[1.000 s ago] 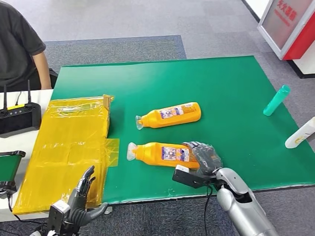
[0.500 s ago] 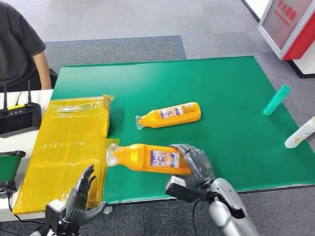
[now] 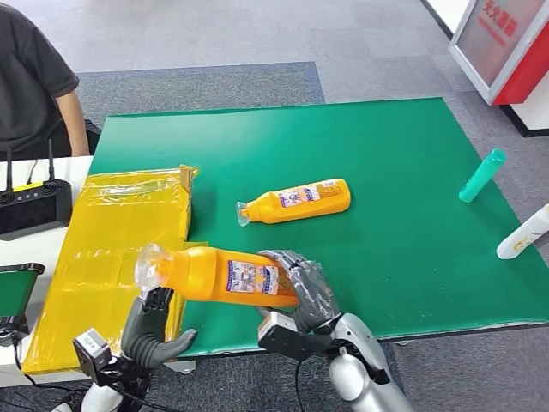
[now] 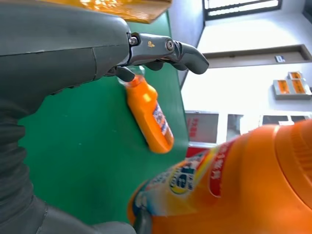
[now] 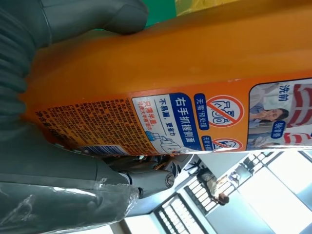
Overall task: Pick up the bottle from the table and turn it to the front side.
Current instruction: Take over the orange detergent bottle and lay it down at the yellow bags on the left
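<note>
My right hand (image 3: 307, 292) grips an orange bottle (image 3: 220, 275) by its base end and holds it level above the front edge of the green mat (image 3: 389, 172). Its clear cap end points left, over the yellow package. The right wrist view shows the bottle (image 5: 184, 83) close up, label side out, clasped in that hand (image 5: 55, 161). My left hand (image 3: 152, 330) is open just under the cap end, fingers apart. In the left wrist view the held bottle (image 4: 239, 185) lies close before the open left hand (image 4: 73, 53). A second orange bottle (image 3: 298, 200) lies on the mat.
A yellow plastic-wrapped package (image 3: 117, 249) lies at the mat's left edge. A teal bottle (image 3: 482, 174) and a white bottle (image 3: 523, 232) stand at the far right. A black controller (image 3: 33, 206) sits on the white side table, and a person (image 3: 33, 77) sits behind it.
My right hand has lifted the orange bottle off the mat and carried it left and toward me. My left hand has risen under the cap end.
</note>
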